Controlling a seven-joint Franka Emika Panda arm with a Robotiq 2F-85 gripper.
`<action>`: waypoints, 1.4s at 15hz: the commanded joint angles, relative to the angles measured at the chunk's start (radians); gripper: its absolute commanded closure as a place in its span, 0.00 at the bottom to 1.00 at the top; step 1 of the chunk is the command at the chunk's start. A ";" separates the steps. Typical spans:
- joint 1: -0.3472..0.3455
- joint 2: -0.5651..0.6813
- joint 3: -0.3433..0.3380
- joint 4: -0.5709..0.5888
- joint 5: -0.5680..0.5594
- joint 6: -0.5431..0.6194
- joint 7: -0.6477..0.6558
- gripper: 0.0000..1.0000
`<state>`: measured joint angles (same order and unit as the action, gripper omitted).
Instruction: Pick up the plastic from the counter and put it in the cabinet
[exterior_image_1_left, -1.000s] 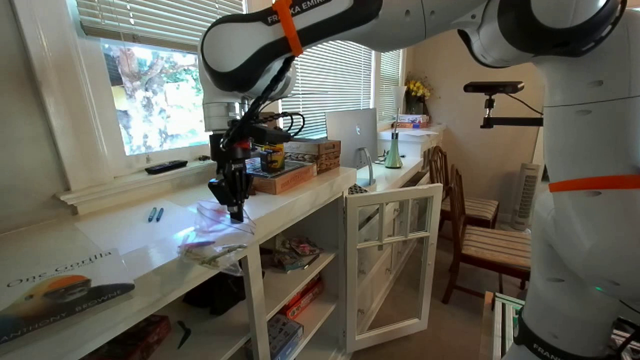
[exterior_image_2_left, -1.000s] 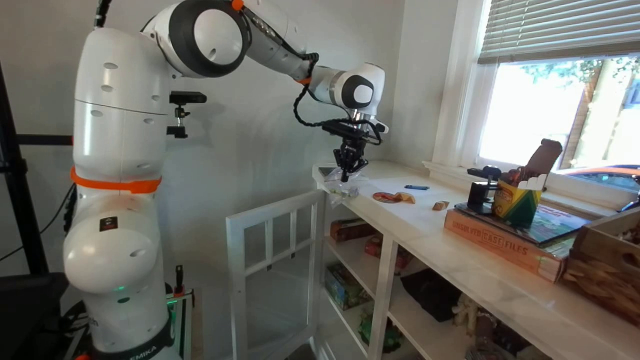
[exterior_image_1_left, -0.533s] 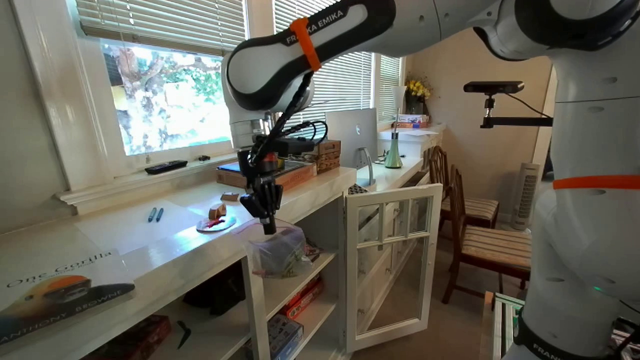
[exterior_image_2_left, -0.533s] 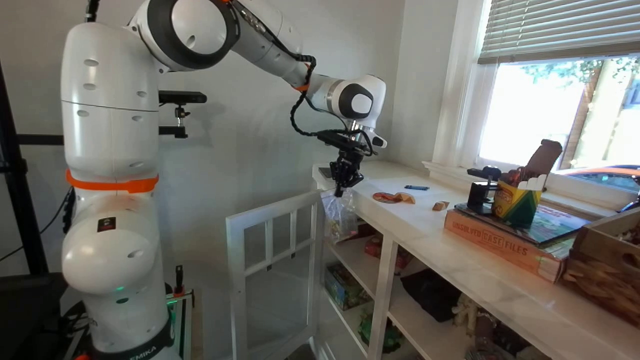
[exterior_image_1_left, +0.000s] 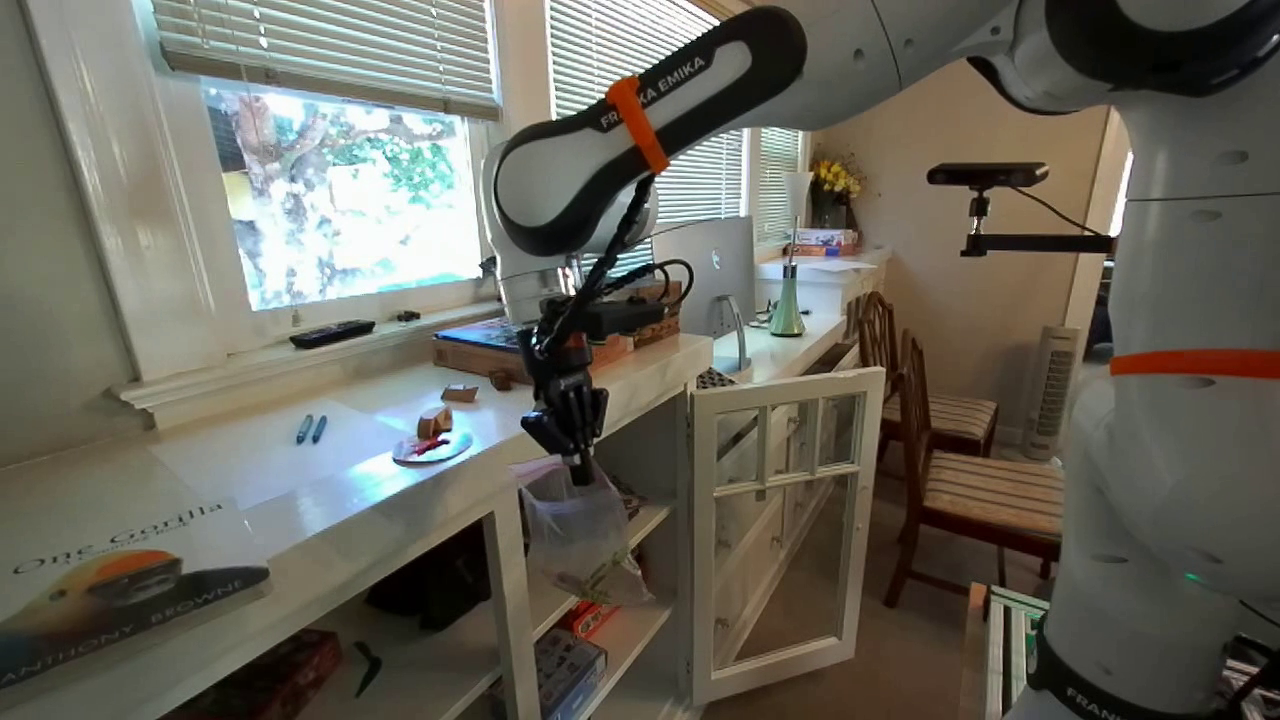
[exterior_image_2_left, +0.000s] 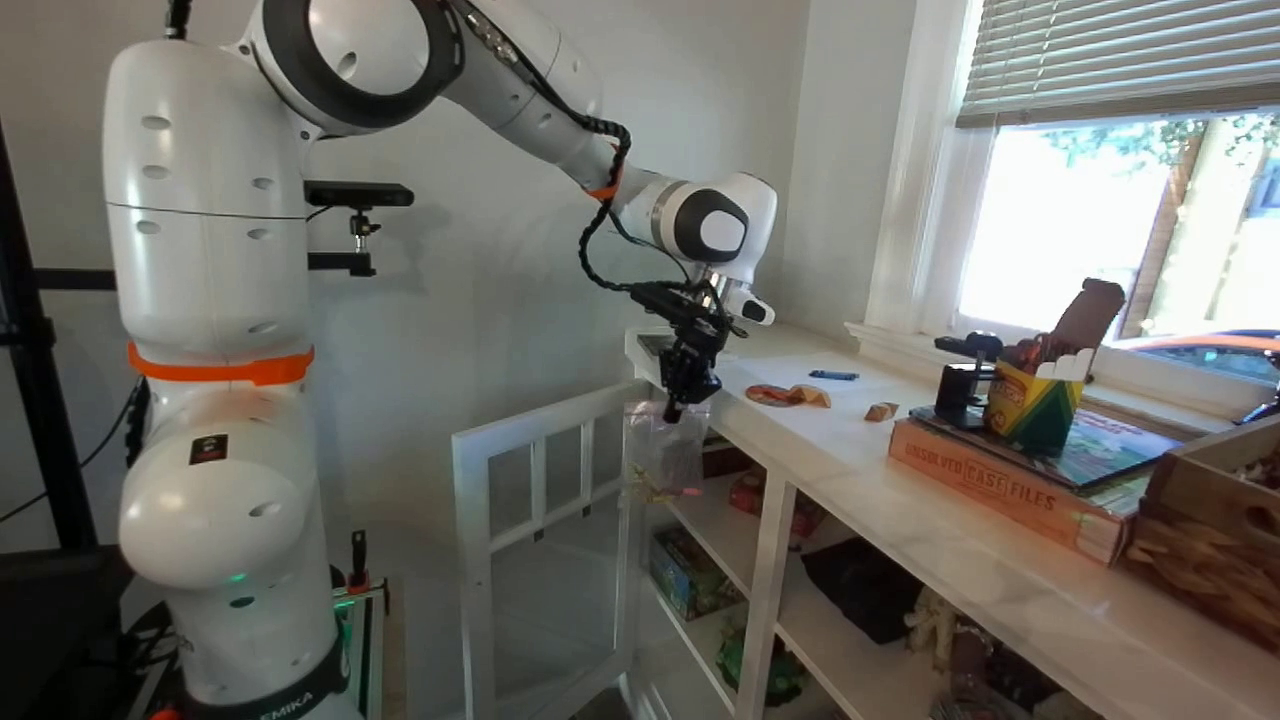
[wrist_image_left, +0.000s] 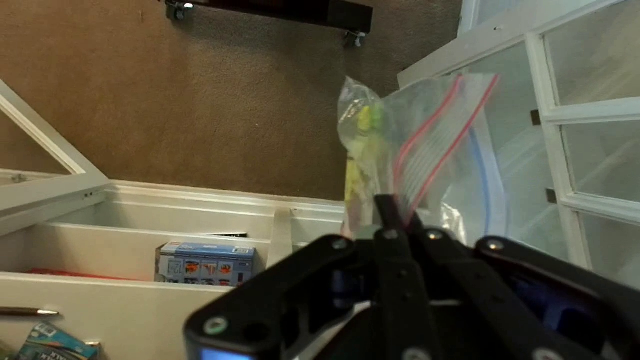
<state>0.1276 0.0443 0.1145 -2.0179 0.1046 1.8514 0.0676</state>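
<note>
A clear plastic zip bag with red and blue lines at its mouth hangs from my gripper (exterior_image_1_left: 582, 476). In both exterior views the bag (exterior_image_1_left: 575, 535) (exterior_image_2_left: 665, 455) hangs below the counter edge, in front of the open cabinet shelves. In the wrist view the gripper (wrist_image_left: 402, 212) is shut on the bag (wrist_image_left: 450, 140) near its red-lined mouth. Something yellow-green shows inside it. The white counter (exterior_image_2_left: 860, 465) top is higher than the bag. The cabinet (exterior_image_1_left: 511, 590) below has its glass-paned door (exterior_image_1_left: 790, 387) swung open; a door also shows in the other view (exterior_image_2_left: 545, 422).
A round disc (exterior_image_1_left: 432, 450) with a brown piece, pens (exterior_image_1_left: 311, 430) and a book (exterior_image_1_left: 130, 600) lie on the counter. A flat box (exterior_image_2_left: 1000, 490) carries a crayon box (exterior_image_2_left: 1040, 405). A blue box (wrist_image_left: 205, 262) stands on a shelf. Chairs (exterior_image_1_left: 985, 490) stand beyond the door.
My gripper has moved off the counter and down past its front edge, taking the bag along. The bag hung partly on the counter and now dangles free. The disc is uncovered.
</note>
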 joint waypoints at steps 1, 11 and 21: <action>-0.018 -0.044 -0.016 -0.109 -0.013 0.118 0.049 1.00; -0.061 -0.046 -0.061 -0.328 -0.058 0.539 0.095 1.00; -0.088 -0.017 -0.086 -0.405 -0.039 0.692 0.103 0.98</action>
<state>0.0417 0.0279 0.0260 -2.4239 0.0657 2.5460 0.1709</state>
